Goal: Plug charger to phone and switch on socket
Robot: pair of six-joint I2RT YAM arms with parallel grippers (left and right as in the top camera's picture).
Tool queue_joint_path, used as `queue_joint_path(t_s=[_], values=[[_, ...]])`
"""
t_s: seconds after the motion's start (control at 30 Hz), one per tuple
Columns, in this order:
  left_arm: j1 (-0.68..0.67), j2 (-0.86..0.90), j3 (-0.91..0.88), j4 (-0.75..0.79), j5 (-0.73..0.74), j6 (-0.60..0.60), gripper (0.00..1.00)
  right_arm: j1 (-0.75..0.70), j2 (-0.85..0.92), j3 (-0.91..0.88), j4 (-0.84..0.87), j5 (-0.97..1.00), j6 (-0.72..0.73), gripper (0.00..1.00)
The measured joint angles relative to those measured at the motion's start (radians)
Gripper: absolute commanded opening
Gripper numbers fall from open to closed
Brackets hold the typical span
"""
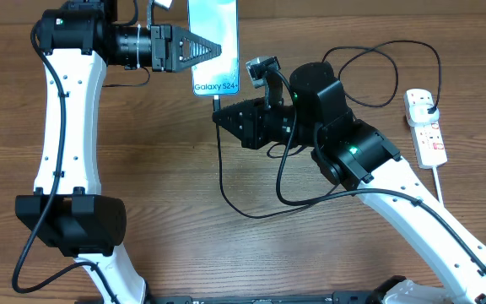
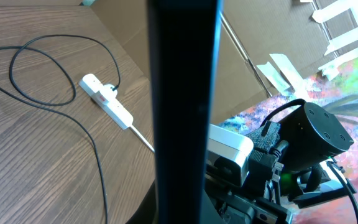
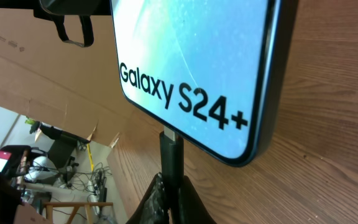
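Observation:
The phone (image 1: 214,42) is held face up above the table, its "Galaxy S24+" end toward me. My left gripper (image 1: 199,49) is shut on its left side; in the left wrist view the phone (image 2: 182,106) is a dark edge-on bar. My right gripper (image 1: 224,114) is shut on the charger's connector (image 3: 171,158), whose tip meets the phone's (image 3: 191,56) bottom edge. The black charger cable (image 1: 226,181) loops across the table to a white plug (image 1: 429,105) in the white socket strip (image 1: 429,133), which also shows in the left wrist view (image 2: 107,99).
The socket's thick white cord (image 1: 440,181) runs toward the front right. The cable forms a wide loop (image 1: 386,76) at the back right. The right arm's body (image 1: 344,139) stands over the table's middle. Cardboard (image 2: 185,37) lines the far side.

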Motion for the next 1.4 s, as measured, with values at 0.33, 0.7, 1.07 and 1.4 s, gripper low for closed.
queue_joint_path(t_s=[0.33, 0.7, 1.07, 1.4], values=[[0.000, 0.000, 0.000, 0.001, 0.000, 0.000, 0.04, 0.000, 0.000, 0.000, 0.000, 0.010, 0.000, 0.04], [0.000, 0.000, 0.000, 0.001, 0.000, 0.000, 0.04, 0.000, 0.000, 0.000, 0.001, 0.011, 0.000, 0.04], [0.001, 0.000, 0.000, 0.005, 0.003, -0.002, 0.04, 0.005, 0.000, 0.000, 0.007, 0.025, 0.000, 0.04], [0.002, 0.000, 0.000, 0.009, 0.003, -0.002, 0.04, 0.006, 0.000, 0.000, 0.010, 0.039, 0.009, 0.04]])
